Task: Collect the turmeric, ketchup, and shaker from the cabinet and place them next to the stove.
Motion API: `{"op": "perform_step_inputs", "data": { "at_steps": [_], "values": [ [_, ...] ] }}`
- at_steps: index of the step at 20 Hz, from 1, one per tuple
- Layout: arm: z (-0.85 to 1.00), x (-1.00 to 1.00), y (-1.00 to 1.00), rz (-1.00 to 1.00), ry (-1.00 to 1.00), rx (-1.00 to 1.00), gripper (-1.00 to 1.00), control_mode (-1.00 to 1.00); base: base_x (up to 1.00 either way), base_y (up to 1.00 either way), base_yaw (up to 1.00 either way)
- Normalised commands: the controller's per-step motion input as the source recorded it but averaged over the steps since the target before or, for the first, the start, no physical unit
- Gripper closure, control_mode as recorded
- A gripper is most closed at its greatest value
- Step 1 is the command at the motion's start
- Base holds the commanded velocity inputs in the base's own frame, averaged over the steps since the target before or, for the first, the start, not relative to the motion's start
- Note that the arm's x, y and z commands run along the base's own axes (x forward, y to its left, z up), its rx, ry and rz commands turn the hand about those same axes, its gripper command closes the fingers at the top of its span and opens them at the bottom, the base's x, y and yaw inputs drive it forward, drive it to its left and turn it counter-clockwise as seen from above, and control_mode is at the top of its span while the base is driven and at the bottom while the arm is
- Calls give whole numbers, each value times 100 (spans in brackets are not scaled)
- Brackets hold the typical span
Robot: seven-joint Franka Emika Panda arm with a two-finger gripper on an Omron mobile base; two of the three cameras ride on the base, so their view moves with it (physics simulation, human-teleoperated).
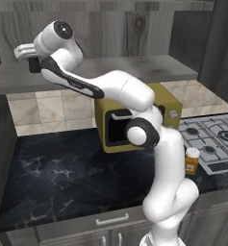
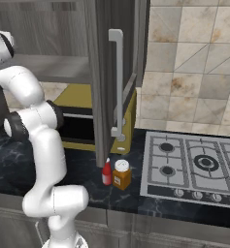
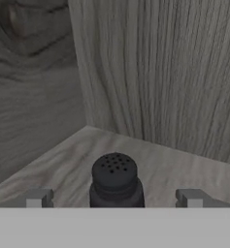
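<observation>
The arm is reaching up and left into the cabinet, with the gripper standing over the far left end of the shelf. Its fingers are standing wide apart and empty, one on each side of the shaker — the spread is leaving room to slip around the body before closing, and nothing is touching it yet.

The shaker is sitting upright on the shelf, near the corner where the back and side walls meet. It is small, black and matte, with a rounded top dotted with tiny holes and a slightly wider body below; its base is hidden in the hand view.

Down on the desk, the turmeric and the ketchup are standing upright just beside each other, close to the left edge of the stove — so two of the three things look delivered, and the shaker seems to be the last one left. The turmeric is a squat amber jar with a white lid and pale label; the ketchup is a slim red bottle with a tapered cap. The cabinet door is hanging open above them, its long white handle facing the right base camera.
</observation>
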Motion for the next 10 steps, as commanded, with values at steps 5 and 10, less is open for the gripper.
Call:
{"op": "perform_step_inputs", "data": {
  "at_steps": [5, 10],
  "values": [
    [0, 1, 2, 0, 0, 0, -100, -100, 0, 0, 0],
    [-6, 7, 3, 0, 0, 0, -100, -100, 0, 0, 0]
  ]
}}
